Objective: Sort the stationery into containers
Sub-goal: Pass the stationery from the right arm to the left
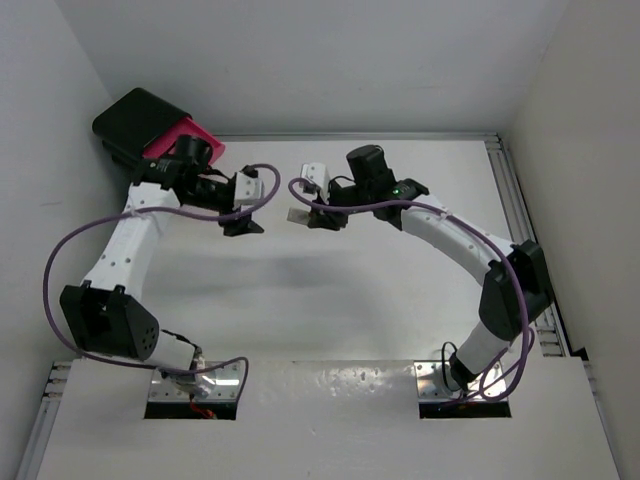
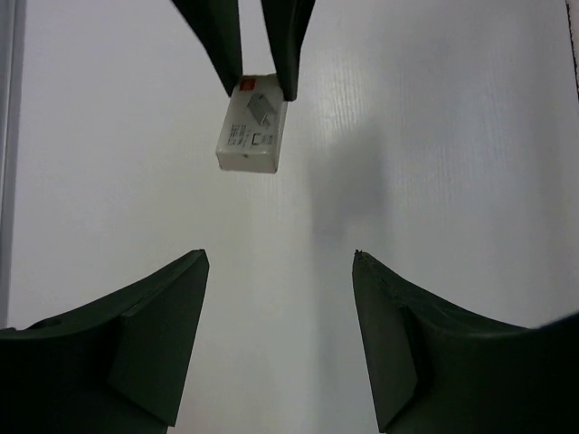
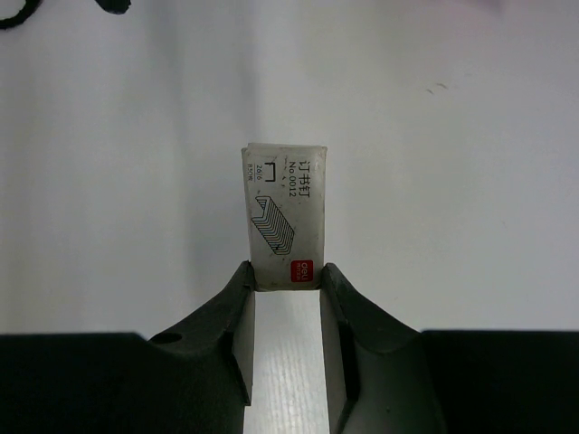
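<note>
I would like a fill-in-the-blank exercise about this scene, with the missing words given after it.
1. The small white box is held by the ____ arm.
2. The left gripper is ____ and holds nothing.
3. The drawer of the black cabinet is ____ in colour.

Missing words: right; open; pink.

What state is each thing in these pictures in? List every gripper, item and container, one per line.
Left gripper: open, fingers spread, holding nothing.
Right gripper: shut on the staple box.
Staple box: closed, pinched at one end, the rest sticking out past the fingers.
Pink drawer: seems pulled out of the black cabinet, partly hidden by the left arm.
</note>
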{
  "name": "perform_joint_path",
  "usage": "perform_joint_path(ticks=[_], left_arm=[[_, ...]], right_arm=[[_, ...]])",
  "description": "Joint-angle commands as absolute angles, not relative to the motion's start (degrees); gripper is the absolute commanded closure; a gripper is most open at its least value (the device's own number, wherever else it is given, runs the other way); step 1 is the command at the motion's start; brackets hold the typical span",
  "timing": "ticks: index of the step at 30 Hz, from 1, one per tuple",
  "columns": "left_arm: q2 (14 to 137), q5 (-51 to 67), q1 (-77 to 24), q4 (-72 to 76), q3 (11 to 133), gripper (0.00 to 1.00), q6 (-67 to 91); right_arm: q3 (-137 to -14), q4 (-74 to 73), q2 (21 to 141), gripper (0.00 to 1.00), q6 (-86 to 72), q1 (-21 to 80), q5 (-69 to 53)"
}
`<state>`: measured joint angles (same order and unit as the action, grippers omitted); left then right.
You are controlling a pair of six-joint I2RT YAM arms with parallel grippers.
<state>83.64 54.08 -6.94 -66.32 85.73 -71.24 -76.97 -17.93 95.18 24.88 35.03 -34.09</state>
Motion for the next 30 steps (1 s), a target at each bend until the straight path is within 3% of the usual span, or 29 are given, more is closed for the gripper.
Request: perform_joint_path(ticks=[1,5,23,30], left_arm=[[78.1,56.1,-9.1,-57.2,82.0,0.29,-73.7],[73.7,55.5,-11.6,-46.5,76.8,0.29,-68.8],[73.7,56.2,-15.1,-42.2,73.9,0.28,-64.2],[74.0,56.6,-15.6,-43.2,73.6,0.35,-64.2]], right_arm=[[-79.6,-18.8,93.0,1.00,28.7,35.4,-37.2],[-79.5,-19.0,92.5,1.00,29.4,36.1,-37.2],[-79.1,-14.7,91.0,1.00,30.1,38.3,-35.9],[-79.7,-14.3,91.1,1.00,30.0,38.8,-36.1]])
